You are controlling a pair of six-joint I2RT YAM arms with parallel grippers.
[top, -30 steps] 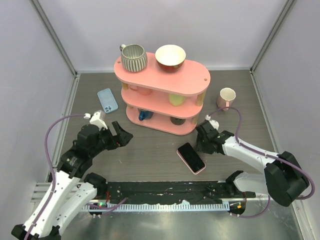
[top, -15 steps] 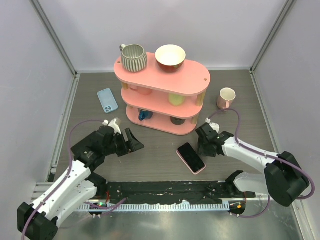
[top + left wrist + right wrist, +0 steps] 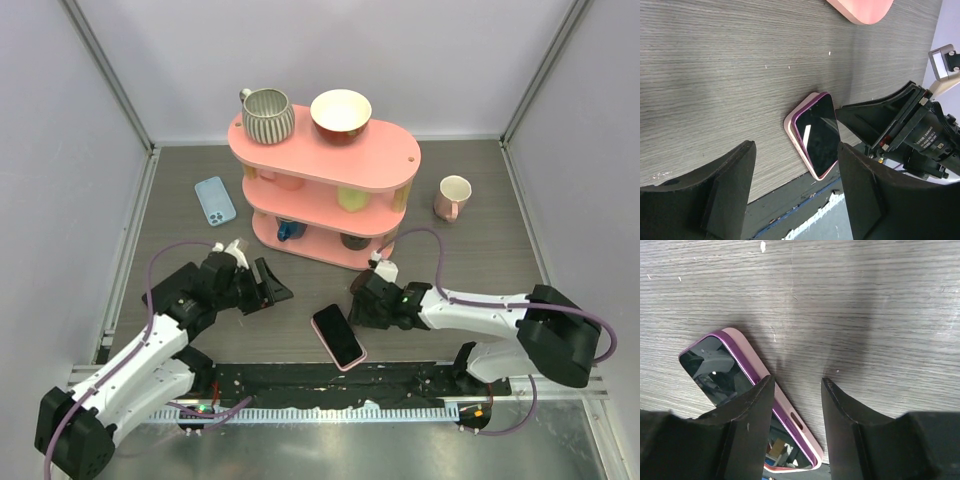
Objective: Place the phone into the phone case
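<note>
One phone lies face up, askew on one pink case near the table's front edge, and one blue case sits well apart at far left. Both grippers' jaws are open, holding nothing. Since a second ago, the phone and the right gripper have shifted left, and the left gripper has come nearer

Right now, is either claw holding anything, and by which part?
Nothing is held. The left gripper hangs open over the table; the right gripper has its jaws apart around bare wood, one finger beside the phone.

Phone atop case (before the shelf).
</note>
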